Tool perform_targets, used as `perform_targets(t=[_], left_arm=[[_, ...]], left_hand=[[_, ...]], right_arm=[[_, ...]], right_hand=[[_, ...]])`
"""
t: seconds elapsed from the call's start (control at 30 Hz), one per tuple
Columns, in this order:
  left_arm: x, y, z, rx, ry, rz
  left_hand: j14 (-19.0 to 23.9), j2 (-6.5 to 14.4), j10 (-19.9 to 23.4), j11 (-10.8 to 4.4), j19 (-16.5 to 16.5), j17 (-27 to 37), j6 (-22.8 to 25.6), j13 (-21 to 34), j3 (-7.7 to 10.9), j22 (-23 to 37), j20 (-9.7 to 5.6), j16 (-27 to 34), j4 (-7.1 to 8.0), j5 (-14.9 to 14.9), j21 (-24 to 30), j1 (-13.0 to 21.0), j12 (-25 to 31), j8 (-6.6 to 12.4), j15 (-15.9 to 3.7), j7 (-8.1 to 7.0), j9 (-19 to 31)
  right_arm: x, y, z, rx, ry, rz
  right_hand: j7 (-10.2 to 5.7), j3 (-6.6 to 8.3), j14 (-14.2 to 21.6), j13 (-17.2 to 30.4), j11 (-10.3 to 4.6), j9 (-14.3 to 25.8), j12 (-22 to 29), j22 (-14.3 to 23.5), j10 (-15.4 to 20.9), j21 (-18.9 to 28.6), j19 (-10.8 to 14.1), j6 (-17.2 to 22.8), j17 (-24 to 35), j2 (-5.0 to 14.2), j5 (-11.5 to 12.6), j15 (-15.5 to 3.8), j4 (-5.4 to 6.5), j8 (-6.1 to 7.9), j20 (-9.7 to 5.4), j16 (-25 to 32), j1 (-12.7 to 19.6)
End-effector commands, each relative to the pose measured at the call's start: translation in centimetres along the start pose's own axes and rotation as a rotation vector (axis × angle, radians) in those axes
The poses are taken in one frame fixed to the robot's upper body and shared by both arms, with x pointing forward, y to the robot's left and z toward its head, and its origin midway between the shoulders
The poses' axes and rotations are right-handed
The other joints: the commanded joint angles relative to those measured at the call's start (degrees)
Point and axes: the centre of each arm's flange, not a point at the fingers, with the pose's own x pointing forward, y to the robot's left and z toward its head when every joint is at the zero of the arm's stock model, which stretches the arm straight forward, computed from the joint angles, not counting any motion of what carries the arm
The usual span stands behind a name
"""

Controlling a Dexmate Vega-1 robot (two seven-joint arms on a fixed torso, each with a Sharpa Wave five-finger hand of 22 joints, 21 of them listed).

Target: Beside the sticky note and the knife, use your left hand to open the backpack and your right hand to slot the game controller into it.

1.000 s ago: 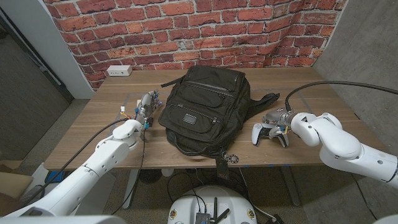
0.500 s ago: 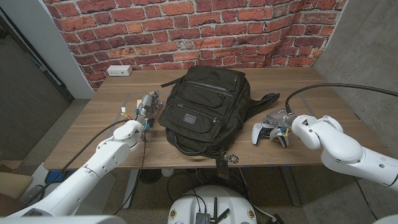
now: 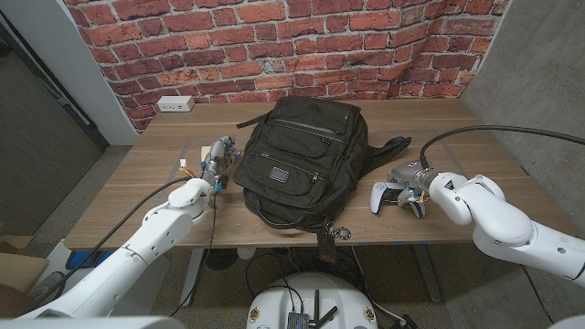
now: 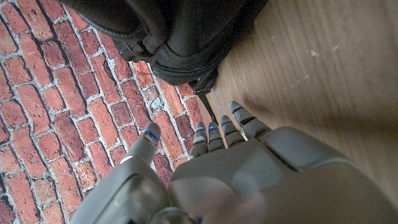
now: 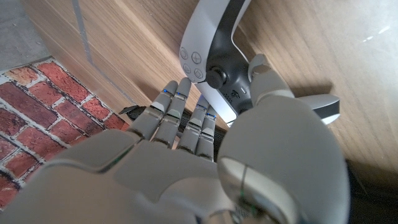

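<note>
1. Black backpack [image 3: 302, 160] lying closed on the wooden table [image 3: 164, 155] at centre, zips not yet drawn, top toward 12 o'clock and a strap trailing off toward 3 o'clock.
2. White game controller [image 3: 388, 196] on the table at about 4 o'clock from the backpack, close by its lower right corner but apart from it.
3. Left hand [image 3: 216, 157] at 9 o'clock from the backpack, just beside its side; in the left wrist view, fingers [image 4: 239, 118] spread and straight, holding nothing, tips near the bag's rounded edge [image 4: 180, 62].
4. Right hand [image 3: 408, 181] at 1 o'clock from the controller; in the right wrist view, fingers [image 5: 180, 109] loosely extended over the controller [image 5: 211, 43], thumb alongside its body. Cannot tell whether contact is firm; judged as reaching, not yet a secure hold.
5. Step in hand, by judgement: closing on the controller while readying the opening of the bag.
6. To do it well: wrap fingers round one grip and the body, thumb opposing, before lifting.
7. For the left: find the zip pull near the top, pinch, draw along the seam, and hold the mouth wide before bringing the controller over.
</note>
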Motion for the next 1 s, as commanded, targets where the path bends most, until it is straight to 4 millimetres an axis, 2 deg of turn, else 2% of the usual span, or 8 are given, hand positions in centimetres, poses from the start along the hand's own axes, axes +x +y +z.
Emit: perform_targets(t=[0.03,0.33,0.4,0.7,1.0], left_arm=[[-0.4,0.0,-0.2,-0.005,0.005,0.005],[-0.6,0.0,-0.2,0.0,0.006,0.001],[-0.5,0.1,-0.1,-0.001,0.003,-0.002],[-0.3,0.0,0.0,0.006,0.003,-0.014],[-0.4,-0.3,0.3,0.038,0.01,-0.036]], left_hand=[[0.6,3.2,0.5,-0.06,0.5,0.3,0.7,0.3,0.69,0.3,-0.81,0.0,-0.02,0.0,0.3,-0.6,0.1,0.14,-0.05,0.08,0.2],[0.6,3.2,0.5,-0.03,0.6,0.3,0.7,0.3,0.75,0.3,-0.81,0.0,0.0,0.0,0.3,-0.6,0.1,0.13,-0.09,0.1,0.2],[0.7,3.2,0.5,0.0,0.6,0.3,0.7,0.3,0.76,0.3,-0.81,0.0,0.01,0.0,0.3,-0.6,0.1,0.13,-0.05,0.08,0.2],[0.6,3.2,0.5,-0.01,0.6,0.3,0.6,0.3,0.82,0.3,-0.82,0.0,0.0,0.0,0.3,-0.6,0.1,0.11,-0.03,0.12,0.2],[0.7,3.1,0.5,-0.01,0.6,0.3,0.7,0.3,0.89,0.3,-0.77,0.0,0.02,0.0,0.3,-0.6,0.1,0.12,0.01,0.11,0.2]], right_arm=[[0.1,0.2,0.1,0.0,0.006,-0.025],[-0.2,0.1,-0.1,0.017,0.012,-0.047],[-0.3,0.0,-0.1,0.018,0.014,-0.05],[-0.5,-0.6,-0.5,0.04,0.024,-0.065],[-0.8,-1.2,-0.5,0.069,0.033,-0.083]], right_hand=[[-0.17,-0.17,1.1,0.6,-0.02,0.3,0.8,0.3,1.7,0.3,0.9,1.4,0.7,0.56,0.0,-9.82,-0.12,0.62,-1.4,0.9,1.5],[-0.72,-0.01,4.3,1.3,-1.09,0.3,1.7,0.3,4.9,0.5,2.5,5.0,1.7,2.06,0.2,-10.25,0.1,1.81,-2.96,2.8,2.9],[-0.72,0.15,5.9,1.5,-1.19,0.2,1.9,0.3,5.6,0.5,3.0,5.6,2.0,2.7,0.4,-10.54,0.06,1.98,-3.38,3.5,3.4],[-0.98,0.38,8.8,1.8,-1.54,0.2,2.4,0.2,8.0,0.4,3.8,8.2,2.2,3.13,0.6,-10.59,-0.03,2.94,-4.0,4.0,4.3],[-1.26,0.55,10.2,2.0,-1.9,0.1,2.5,0.2,9.0,0.3,4.1,9.1,2.4,3.38,0.7,-10.81,-0.25,3.27,-4.54,4.2,5.1]])
